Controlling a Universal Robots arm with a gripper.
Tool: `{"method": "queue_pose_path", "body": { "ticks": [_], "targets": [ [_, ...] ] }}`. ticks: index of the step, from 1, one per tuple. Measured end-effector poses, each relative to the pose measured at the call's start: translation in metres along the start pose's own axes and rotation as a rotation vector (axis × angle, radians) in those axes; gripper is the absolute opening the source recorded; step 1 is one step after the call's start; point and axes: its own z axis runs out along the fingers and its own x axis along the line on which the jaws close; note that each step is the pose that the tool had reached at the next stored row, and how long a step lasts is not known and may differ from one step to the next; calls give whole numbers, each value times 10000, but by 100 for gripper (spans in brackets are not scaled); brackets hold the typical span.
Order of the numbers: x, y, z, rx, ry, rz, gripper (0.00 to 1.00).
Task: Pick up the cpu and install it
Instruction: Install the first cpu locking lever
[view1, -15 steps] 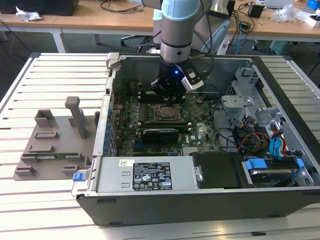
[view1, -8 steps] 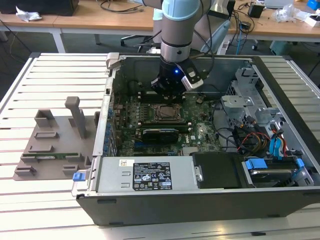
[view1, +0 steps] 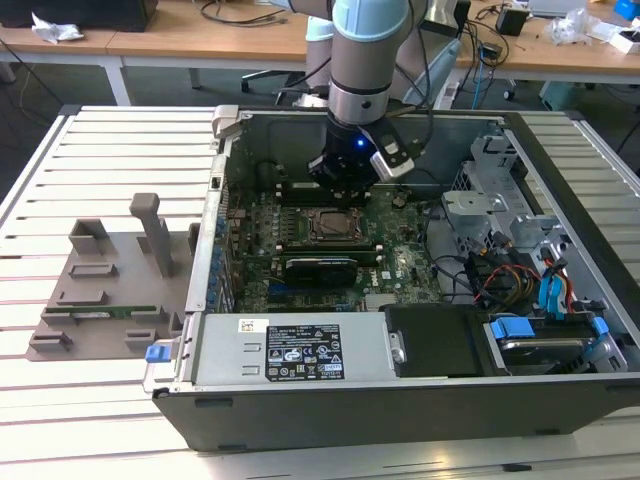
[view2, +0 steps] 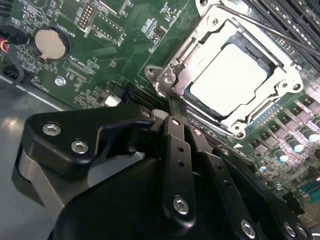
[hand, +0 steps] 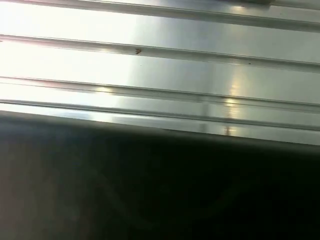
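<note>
Cpu (view2: 227, 80) seated in socket (view2: 170, 75) (end effector (view2: 172, 117) adj.)

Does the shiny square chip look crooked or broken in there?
No, nothing stands out. In the second wrist view the cpu lies flat and square inside its socket frame on the green board, with no cracks showing. The pincer sits just beside the frame's corner.

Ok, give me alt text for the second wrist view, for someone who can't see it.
A silver-topped cpu sits inside the metal-framed socket on a green motherboard, with the robot's black gripper close beside the socket's corner. A round coin battery lies on the board farther off.
</note>
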Motion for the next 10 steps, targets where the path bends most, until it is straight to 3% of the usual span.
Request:
{"method": "queue_pose_path", "body": {
  "ticks": [3,5,9,10],
  "targets": [
    [-7,11,-44,-37,-21,1,11],
    [-7,9,-117,63,-8,0,11],
    [-4,-38,-177,775,55,-16,11],
    [-2,-52,-179,847,62,-16,11]
  ]
}}
